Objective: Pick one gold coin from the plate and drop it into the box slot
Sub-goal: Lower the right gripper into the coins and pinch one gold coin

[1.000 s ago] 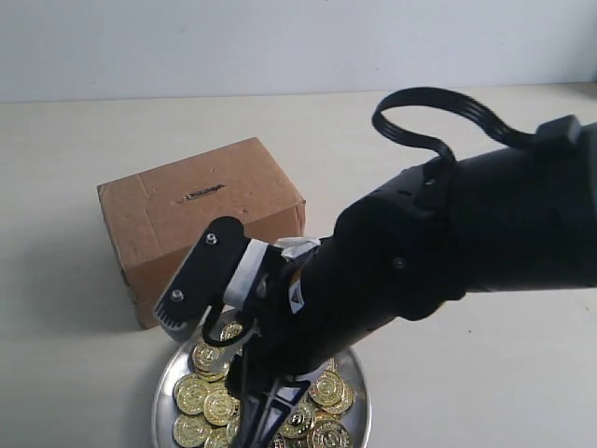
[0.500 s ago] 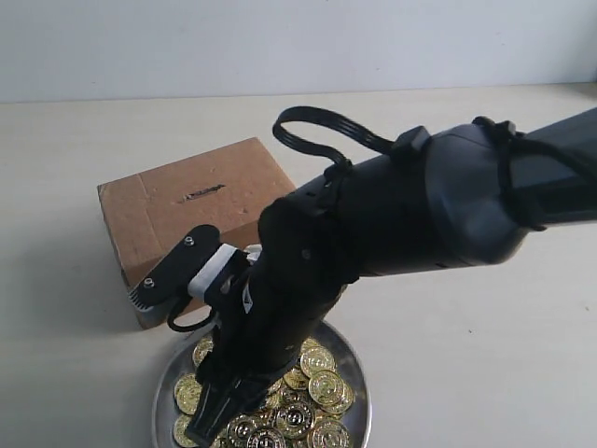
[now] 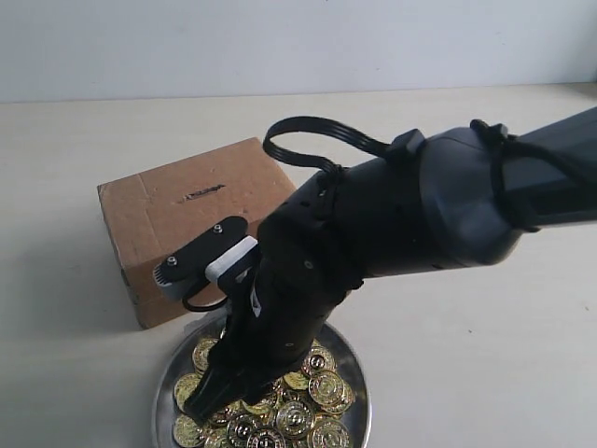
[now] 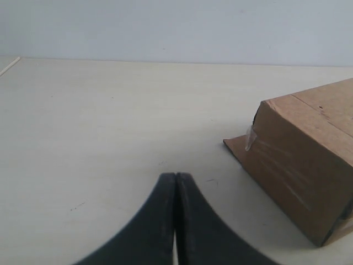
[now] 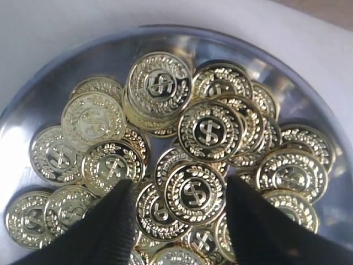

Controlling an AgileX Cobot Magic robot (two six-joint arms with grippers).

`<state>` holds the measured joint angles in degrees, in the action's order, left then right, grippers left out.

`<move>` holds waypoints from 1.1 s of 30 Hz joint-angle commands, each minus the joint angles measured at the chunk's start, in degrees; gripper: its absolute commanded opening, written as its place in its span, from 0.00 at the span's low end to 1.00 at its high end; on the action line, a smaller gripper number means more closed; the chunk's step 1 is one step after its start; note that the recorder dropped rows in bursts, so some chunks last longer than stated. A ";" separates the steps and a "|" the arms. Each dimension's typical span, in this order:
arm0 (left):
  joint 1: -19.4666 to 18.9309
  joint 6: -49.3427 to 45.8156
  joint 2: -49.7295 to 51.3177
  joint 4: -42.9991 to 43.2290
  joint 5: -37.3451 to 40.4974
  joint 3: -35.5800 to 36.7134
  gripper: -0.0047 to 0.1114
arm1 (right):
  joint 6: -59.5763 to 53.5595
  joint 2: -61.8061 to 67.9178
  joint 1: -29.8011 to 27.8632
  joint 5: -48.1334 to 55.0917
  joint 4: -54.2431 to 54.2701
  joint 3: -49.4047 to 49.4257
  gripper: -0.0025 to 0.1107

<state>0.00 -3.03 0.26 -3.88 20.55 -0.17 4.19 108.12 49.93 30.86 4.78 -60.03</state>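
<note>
Right gripper parted, straddling gold coin in plate; left gripper closed, empty.

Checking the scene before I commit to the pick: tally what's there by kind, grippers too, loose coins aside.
Box: 1
Plate: 1
Grippers: 2, left gripper and right gripper
Total: 4
Coins overlap in a heap, so no exact count.
</note>
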 commanded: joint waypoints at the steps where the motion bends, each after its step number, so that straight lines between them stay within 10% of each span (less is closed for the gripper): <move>1: 0.00 0.17 -0.26 -0.17 -0.37 0.17 0.04 | -0.11 1.43 0.02 0.26 -0.85 -0.37 0.47; 33: 0.00 0.17 -0.26 -0.17 -0.37 0.17 0.04 | 0.27 3.80 0.02 -2.29 -0.93 -0.37 0.42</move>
<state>0.00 -3.03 0.26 -3.88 20.55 -0.17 4.32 111.90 49.93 29.08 4.35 -60.03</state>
